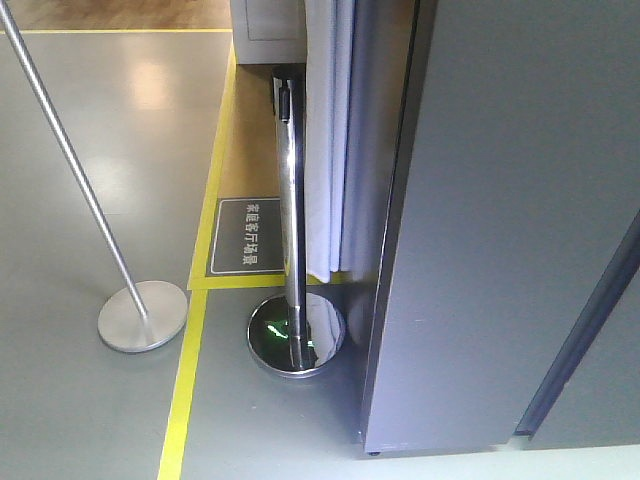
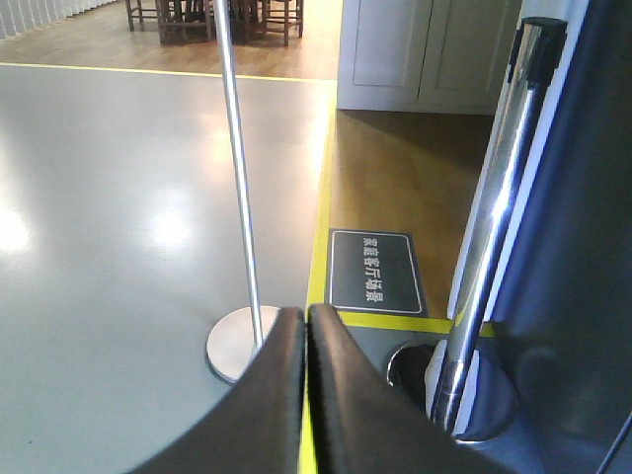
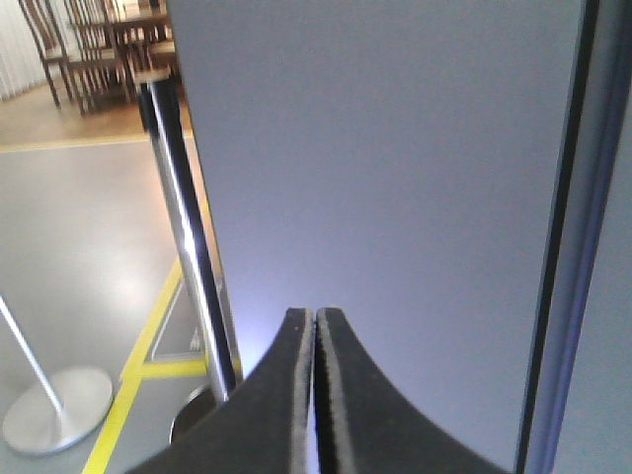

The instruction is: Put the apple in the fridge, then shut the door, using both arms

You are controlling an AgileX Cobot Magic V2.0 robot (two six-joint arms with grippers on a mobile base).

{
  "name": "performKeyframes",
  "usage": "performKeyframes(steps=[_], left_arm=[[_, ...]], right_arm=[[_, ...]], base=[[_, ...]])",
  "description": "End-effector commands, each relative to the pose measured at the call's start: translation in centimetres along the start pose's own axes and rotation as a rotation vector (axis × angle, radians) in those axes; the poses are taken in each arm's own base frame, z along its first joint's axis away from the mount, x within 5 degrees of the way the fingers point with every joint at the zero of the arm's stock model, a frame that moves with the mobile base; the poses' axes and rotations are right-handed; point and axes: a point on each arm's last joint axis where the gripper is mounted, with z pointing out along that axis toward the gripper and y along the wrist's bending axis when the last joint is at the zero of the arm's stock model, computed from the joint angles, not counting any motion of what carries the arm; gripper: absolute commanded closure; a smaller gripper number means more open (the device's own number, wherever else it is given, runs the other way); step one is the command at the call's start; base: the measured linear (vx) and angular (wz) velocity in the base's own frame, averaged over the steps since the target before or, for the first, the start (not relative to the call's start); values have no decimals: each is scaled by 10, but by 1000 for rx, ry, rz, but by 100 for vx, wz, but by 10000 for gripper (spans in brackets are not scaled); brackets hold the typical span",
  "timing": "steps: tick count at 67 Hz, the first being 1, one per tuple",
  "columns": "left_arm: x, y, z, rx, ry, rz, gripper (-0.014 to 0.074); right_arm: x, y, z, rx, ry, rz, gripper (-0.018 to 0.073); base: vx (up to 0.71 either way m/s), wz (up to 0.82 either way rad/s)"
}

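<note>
Apple is nowhere in any of the three views, so where it lies cannot be told from here. What does show is the fridge, a tall dark grey slab filling the right of the front view, standing on the grey floor just beside a yellow floor line. A seam runs down its right side in the right wrist view; that is probably where the door meets the body, though the angle is too steep to be sure. The outside looks shut, with no white interior on show.

Both arms are empty. The left gripper has its fingers pressed together, looking out over the floor towards a matte stanchion base and a grey floor sign. The right gripper likewise has its fingers closed on nothing, facing the flat grey fridge panel.

A chrome barrier post stands close against the fridge's left edge, a white curtain hanging behind it.

By judgement, an apple is firm, smooth and fairly light, round enough to roll; it wants a grip across its widest middle, not too hard, lest it bruise. The door is stiff and heavy, best pushed flat near its free edge.
</note>
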Motion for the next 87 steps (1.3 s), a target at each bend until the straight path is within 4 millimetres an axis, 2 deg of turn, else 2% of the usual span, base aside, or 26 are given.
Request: performKeyframes(steps=[1, 87], left_arm=[[-1, -2, 0, 29, -59, 1, 605], [-1, -2, 0, 29, -59, 1, 605]], right_arm=[[-6, 0, 0, 3, -100, -15, 561], [-7, 0, 0, 1, -104, -7, 561]], base=[[0, 0], [0, 0]])
